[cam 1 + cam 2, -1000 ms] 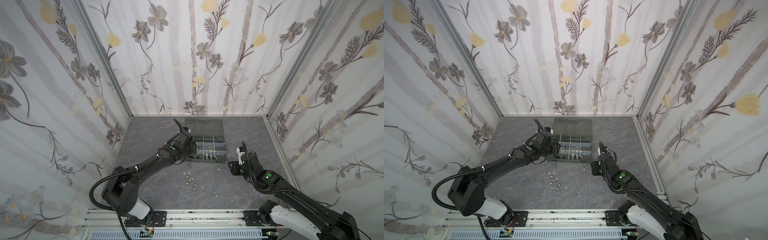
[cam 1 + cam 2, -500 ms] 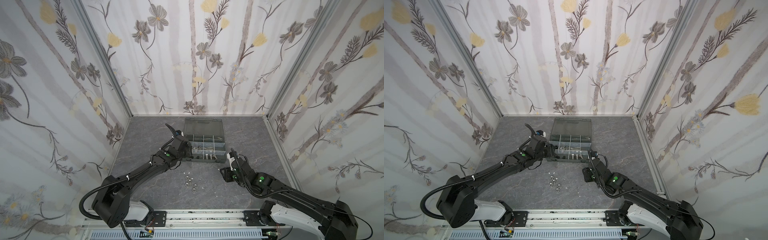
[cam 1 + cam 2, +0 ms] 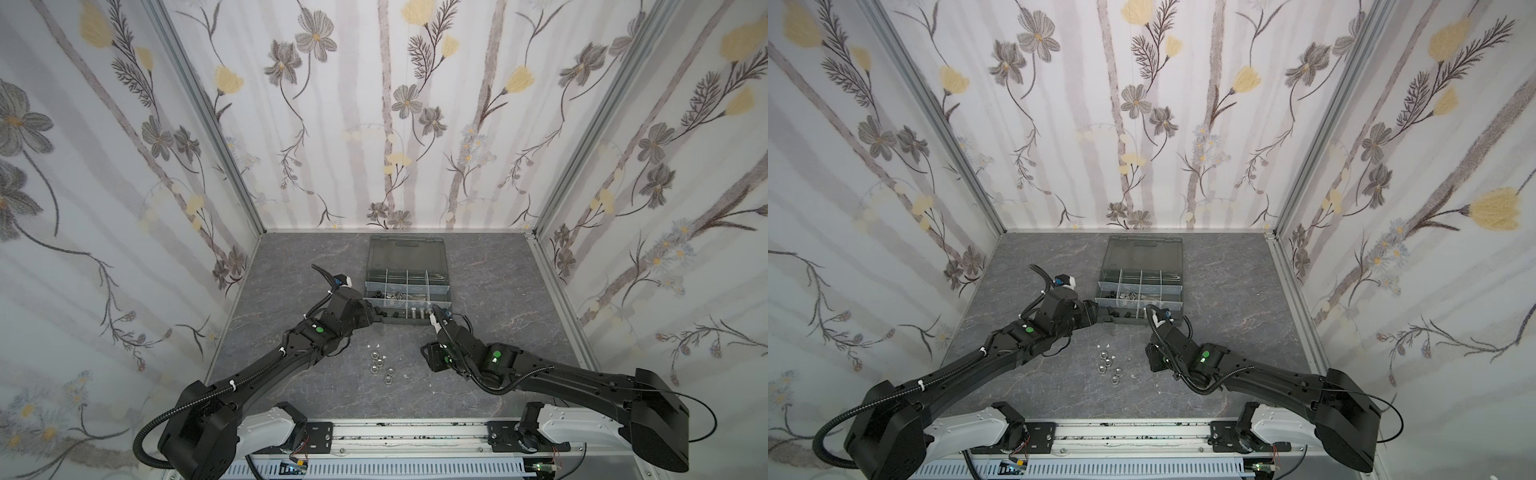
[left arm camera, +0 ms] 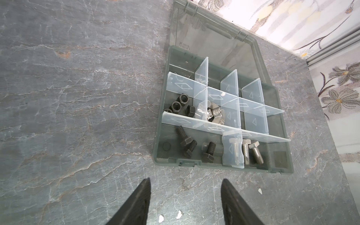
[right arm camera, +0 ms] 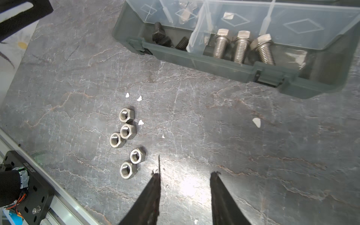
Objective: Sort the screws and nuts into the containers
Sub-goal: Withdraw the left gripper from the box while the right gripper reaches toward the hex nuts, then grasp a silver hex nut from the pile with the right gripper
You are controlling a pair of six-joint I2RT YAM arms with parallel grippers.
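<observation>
Five silver hex nuts (image 5: 126,140) lie loose in a cluster on the grey table (image 3: 291,270), between the two arms and in front of the open organiser case (image 4: 194,162). Inside the case's front row, three silver bolts (image 4: 247,152) share one cell and three black screws (image 4: 194,148) the cell beside it. Black nuts (image 4: 179,105) and wing nuts (image 4: 214,115) sit in the row behind.

In both top views the left arm (image 3: 270,365) stretches diagonally from its base to the case's front left corner, wrist low. The left gripper (image 4: 186,183) hangs over bare table just short of the case, jaws spread wide and empty.

The right arm (image 3: 582,378) lies low and reaches toward the middle, wrist bent downward. The right gripper (image 5: 186,173) points at bare table just beside the nuts, jaws parted, nothing between them.
</observation>
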